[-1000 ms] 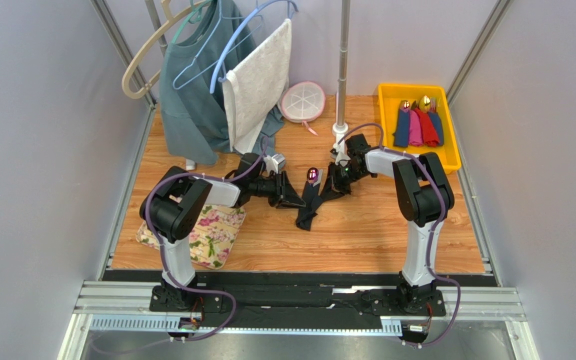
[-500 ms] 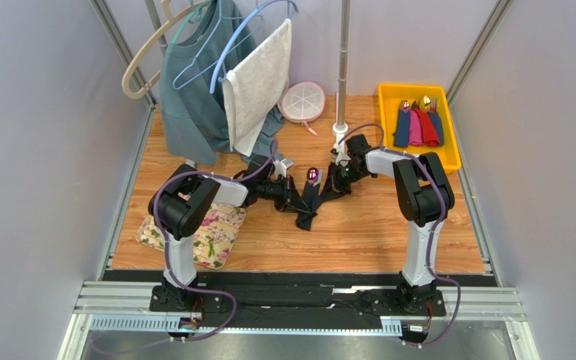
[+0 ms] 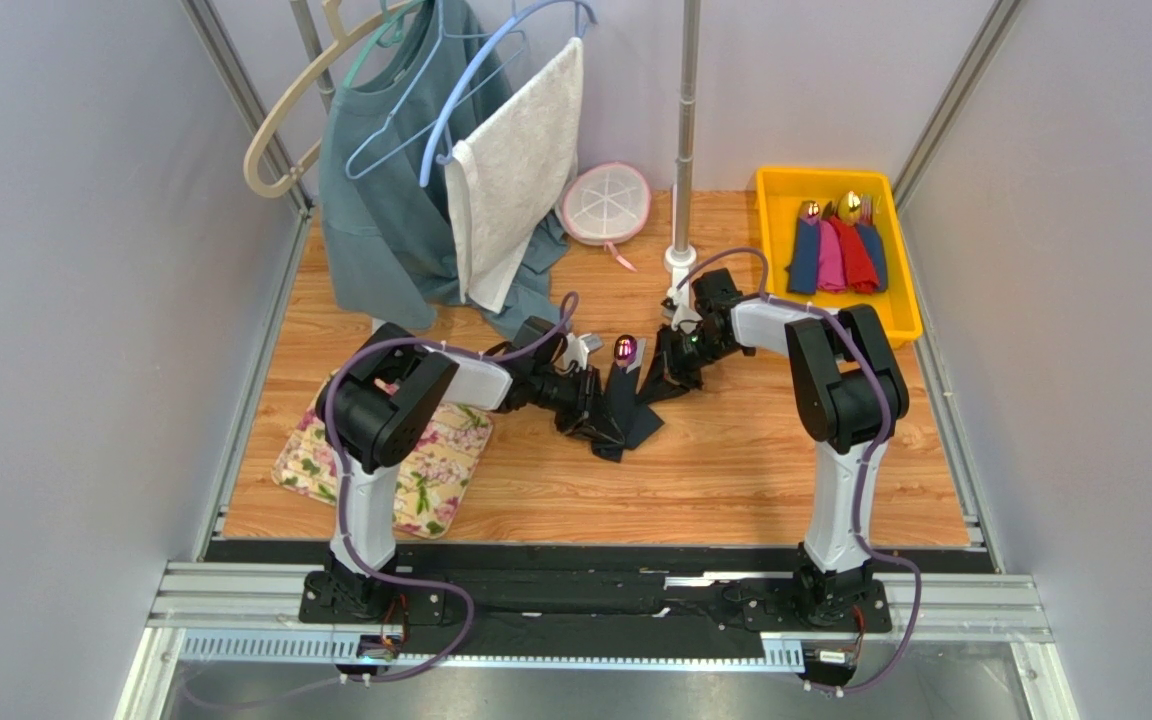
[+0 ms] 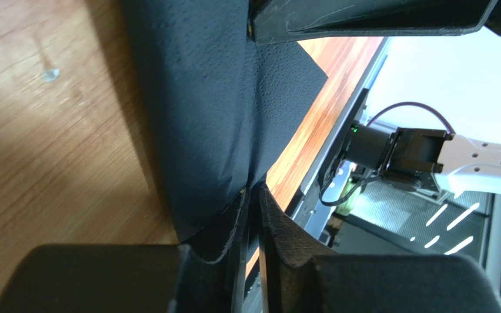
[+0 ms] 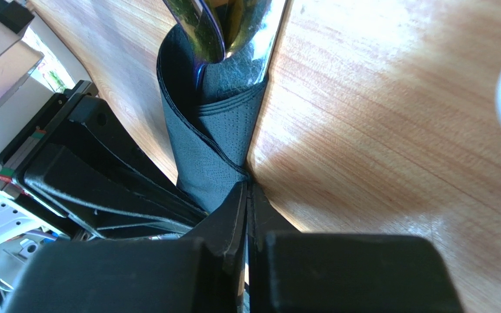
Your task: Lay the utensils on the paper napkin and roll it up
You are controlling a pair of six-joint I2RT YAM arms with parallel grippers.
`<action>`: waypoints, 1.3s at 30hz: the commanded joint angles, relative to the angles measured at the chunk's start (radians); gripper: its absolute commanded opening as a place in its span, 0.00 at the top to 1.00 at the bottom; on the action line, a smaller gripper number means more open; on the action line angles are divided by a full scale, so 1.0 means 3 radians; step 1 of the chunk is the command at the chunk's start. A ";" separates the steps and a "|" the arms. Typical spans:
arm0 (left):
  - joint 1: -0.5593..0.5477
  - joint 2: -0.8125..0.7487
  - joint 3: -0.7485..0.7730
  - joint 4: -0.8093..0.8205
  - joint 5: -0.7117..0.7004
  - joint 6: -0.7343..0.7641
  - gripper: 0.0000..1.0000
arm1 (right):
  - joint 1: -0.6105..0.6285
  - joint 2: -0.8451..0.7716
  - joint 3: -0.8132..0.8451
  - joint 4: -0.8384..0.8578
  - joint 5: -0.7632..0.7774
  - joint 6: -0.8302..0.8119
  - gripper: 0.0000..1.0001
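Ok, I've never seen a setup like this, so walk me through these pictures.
These are two robot arms bolted to a metal frame along the front of a wooden table. The wide picture looks down from above. The two close-ups come from a camera on each wrist. The left claw and the right claw each pinch a black napkin. It is partly rolled around cutlery, and a shiny spoon pokes out. Also on the table are a flowery mat and a yellow tray holding wrapped cutlery. Clothes hang at the back.

black napkin (image 3: 630, 417), floral mat (image 3: 429, 468) — yellow tray (image 3: 826, 176)
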State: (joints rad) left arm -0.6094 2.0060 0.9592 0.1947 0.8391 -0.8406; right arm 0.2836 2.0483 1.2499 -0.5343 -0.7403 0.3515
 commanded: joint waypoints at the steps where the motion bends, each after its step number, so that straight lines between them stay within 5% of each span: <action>1: -0.0019 0.0129 0.0075 -0.0388 -0.0291 0.0363 0.73 | -0.0005 -0.0113 0.0057 0.0007 0.0034 0.0004 0.91; 5: -0.0019 0.0170 0.0121 -0.0516 -0.0409 0.0449 0.68 | -0.0005 -0.0288 0.0164 -0.0141 -0.0018 -0.0057 0.63; 7: -0.0019 0.0175 0.0136 -0.0562 -0.0450 0.0485 0.66 | -0.0005 -0.0389 0.0180 -0.0182 -0.0007 -0.0098 0.59; 16: -0.0055 0.0237 0.0331 -0.1053 -0.0736 0.0849 0.63 | 0.0026 -0.0600 0.0160 -0.0116 -0.0242 0.0055 0.67; 23: -0.0060 0.0227 0.0336 -0.1033 -0.0762 0.0869 0.63 | 0.0149 -0.0431 -0.0091 0.0073 -0.0299 0.0265 0.83; 39: -0.0055 -0.0509 0.0280 -0.0726 -0.0455 0.0818 0.49 | 0.0164 -0.0053 -0.0275 -0.0024 0.0673 -0.0108 0.97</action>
State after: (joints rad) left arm -0.6350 1.9511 1.0500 -0.0120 0.7734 -0.6506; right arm 0.3317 1.9903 1.1667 -0.5354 -0.7074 0.3794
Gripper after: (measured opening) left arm 0.495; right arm 0.036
